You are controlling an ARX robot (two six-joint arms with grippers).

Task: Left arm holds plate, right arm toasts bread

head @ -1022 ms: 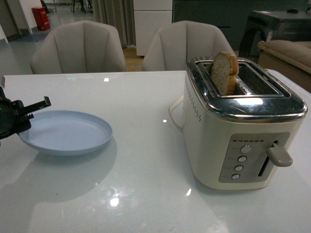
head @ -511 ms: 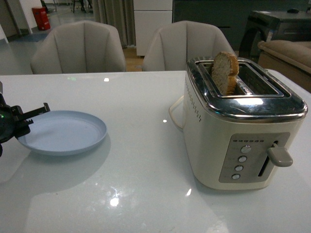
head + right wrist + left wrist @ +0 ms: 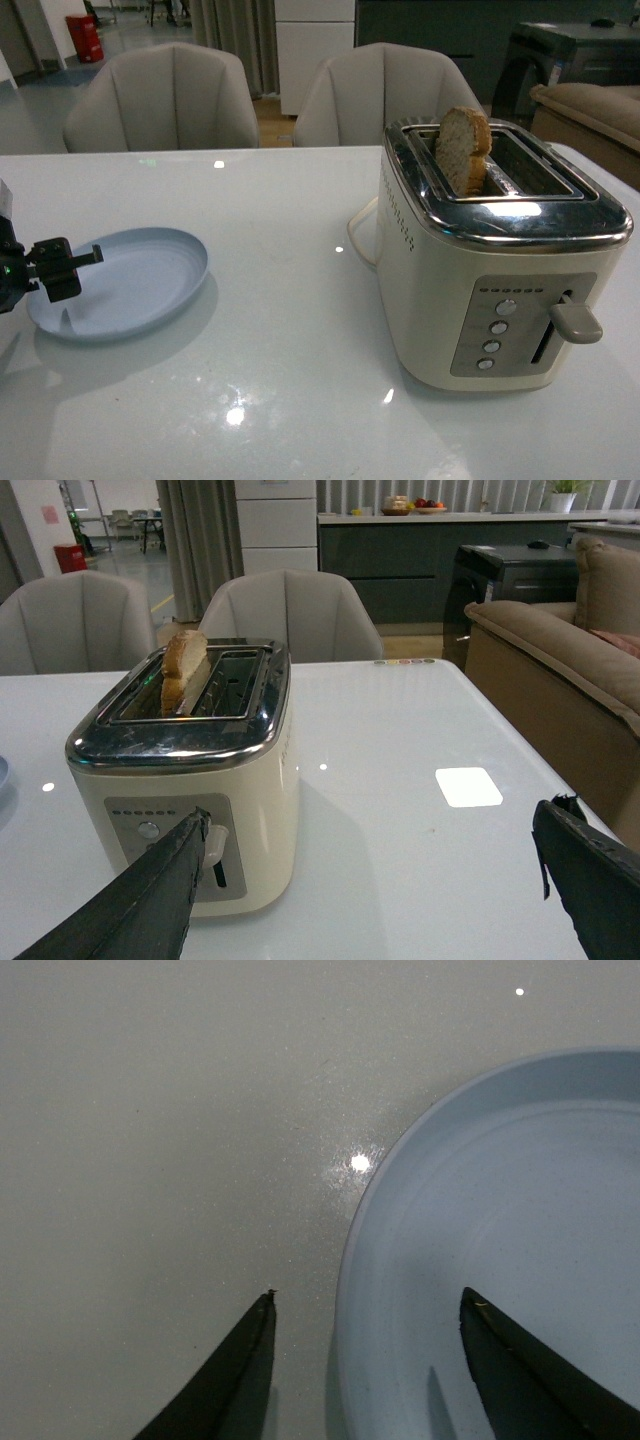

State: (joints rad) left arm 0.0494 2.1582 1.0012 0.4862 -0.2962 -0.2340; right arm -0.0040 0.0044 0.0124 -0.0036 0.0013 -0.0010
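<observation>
My left gripper (image 3: 365, 1305) straddles the rim of the plate (image 3: 150, 275) at the table's left edge, while the bread (image 3: 463, 148) stands in the toaster across the table.

From the left wrist view I see the jaws apart, one finger (image 3: 235, 1370) outside the rim over the table (image 3: 290, 300) and the other finger (image 3: 520, 1370) inside the plate's bowl, so the rim runs between them and a squeeze should catch it; I cannot tell whether either finger touches it. In the front view the plate looks tilted. The bread stands upright in the toaster's (image 3: 500, 260) near-left slot, rounded end up, well apart from the plate. My right gripper (image 3: 370, 880) hangs open in front of the toaster, clearly the nearer arm to the bread and lever (image 3: 574, 320).
</observation>
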